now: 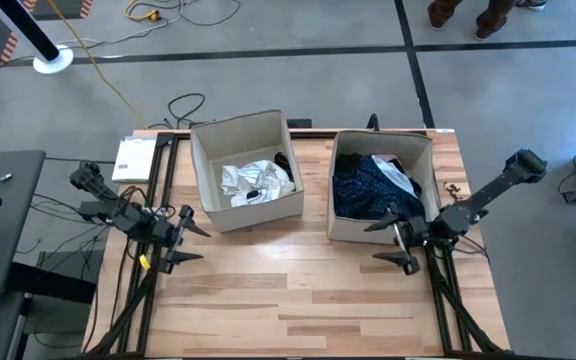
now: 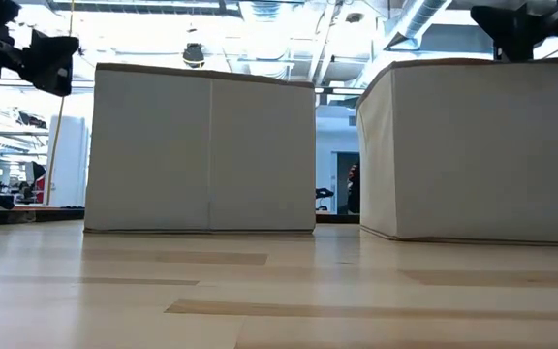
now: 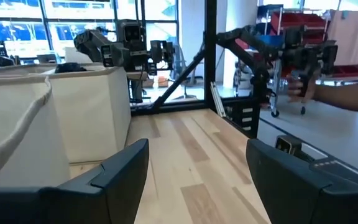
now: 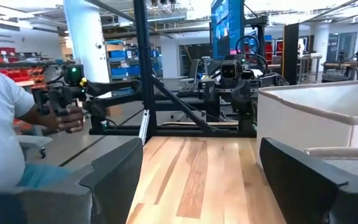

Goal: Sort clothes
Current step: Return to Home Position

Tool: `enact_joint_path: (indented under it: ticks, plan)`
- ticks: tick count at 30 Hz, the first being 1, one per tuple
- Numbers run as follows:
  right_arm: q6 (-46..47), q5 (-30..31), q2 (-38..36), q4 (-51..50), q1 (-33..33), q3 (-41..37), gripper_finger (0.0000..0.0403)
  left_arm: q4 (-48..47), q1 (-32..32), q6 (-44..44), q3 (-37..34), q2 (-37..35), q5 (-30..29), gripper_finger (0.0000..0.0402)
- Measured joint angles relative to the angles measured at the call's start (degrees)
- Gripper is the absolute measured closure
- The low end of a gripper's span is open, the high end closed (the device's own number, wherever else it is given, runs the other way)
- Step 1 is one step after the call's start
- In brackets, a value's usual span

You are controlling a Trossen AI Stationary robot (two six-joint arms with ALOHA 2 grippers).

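Clothes [image 1: 256, 181] lie only inside the boxes in the high view: crumpled white pieces in the left beige fabric box [image 1: 258, 212], and a navy dotted garment [image 1: 363, 195] under a paler one in the right beige fabric box [image 1: 368, 143]. The left hand [image 1: 194, 243] hangs over the left edge of the light wooden desk [image 1: 298, 300], spread and empty. The right hand [image 1: 376, 243] hangs just beside the right box's front corner, also spread and empty. In the low view you get only the two box walls standing on the desk, their contents hidden, and no cloth on the wood in front of them. The left wrist view shows that arm's two dark fingers [image 3: 120, 174] well apart with nothing between them and the left box's wall close by. Beyond the desk a person's hand [image 3: 303, 87] is on a second arm rig. The right wrist view matches: fingers [image 4: 114, 177] apart, nothing held, the box rim near one of them. To park well, I judge you should leave both hands spread, draw the right one away from the box corner before swinging it, so it cannot drag the soft wall, and move both arms slowly.
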Motion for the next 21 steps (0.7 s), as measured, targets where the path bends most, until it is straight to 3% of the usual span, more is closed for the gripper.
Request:
enact_joint_path:
  ticks: [21]
  plan:
    - [0.19, -0.35, 0.07, -0.52, 0.02, -0.01, 0.0062, -0.77, 0.02, -0.81, 0.23, 0.04, -0.13, 0.0136]
